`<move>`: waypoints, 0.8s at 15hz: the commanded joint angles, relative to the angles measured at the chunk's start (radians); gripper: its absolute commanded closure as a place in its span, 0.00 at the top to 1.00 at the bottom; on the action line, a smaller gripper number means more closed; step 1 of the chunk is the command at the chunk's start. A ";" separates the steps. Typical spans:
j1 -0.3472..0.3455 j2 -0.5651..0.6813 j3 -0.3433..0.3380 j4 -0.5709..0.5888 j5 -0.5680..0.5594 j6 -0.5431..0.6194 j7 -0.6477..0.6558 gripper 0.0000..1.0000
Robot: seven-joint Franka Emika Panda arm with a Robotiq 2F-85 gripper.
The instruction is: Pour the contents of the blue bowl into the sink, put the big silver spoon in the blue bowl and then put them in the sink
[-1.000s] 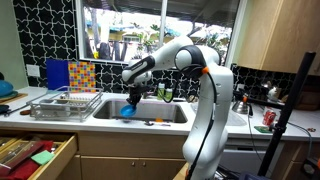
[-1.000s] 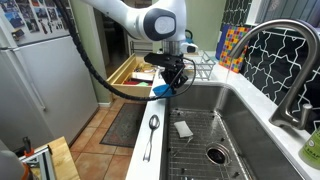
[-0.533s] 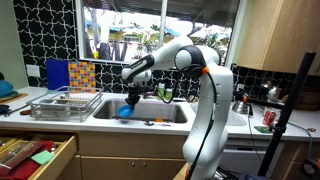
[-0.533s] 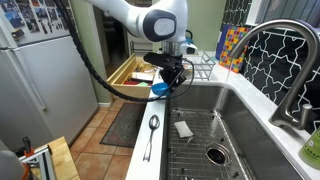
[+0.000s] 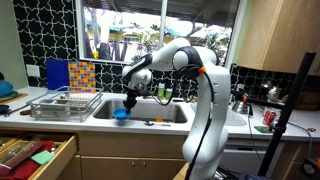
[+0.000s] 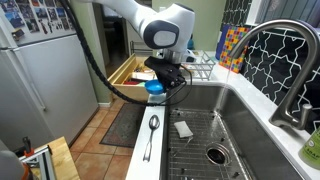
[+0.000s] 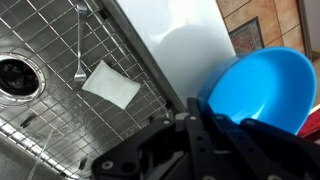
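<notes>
Tool pinching blue bowl rim above white counter edge beside sink; tile floor below.

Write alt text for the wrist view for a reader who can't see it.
The gripper is shut on the rim of the blue bowl, which tilts its open side toward the camera. Beside it is the sink with a wire grid, a round drain, a white square scrap and a metal utensil.
</notes>
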 commanded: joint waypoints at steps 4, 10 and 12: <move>-0.021 0.024 0.003 -0.048 0.002 0.029 -0.107 0.01; -0.030 0.034 0.005 -0.073 0.019 0.113 -0.129 0.30; -0.033 0.013 0.008 -0.068 0.045 0.105 -0.136 0.44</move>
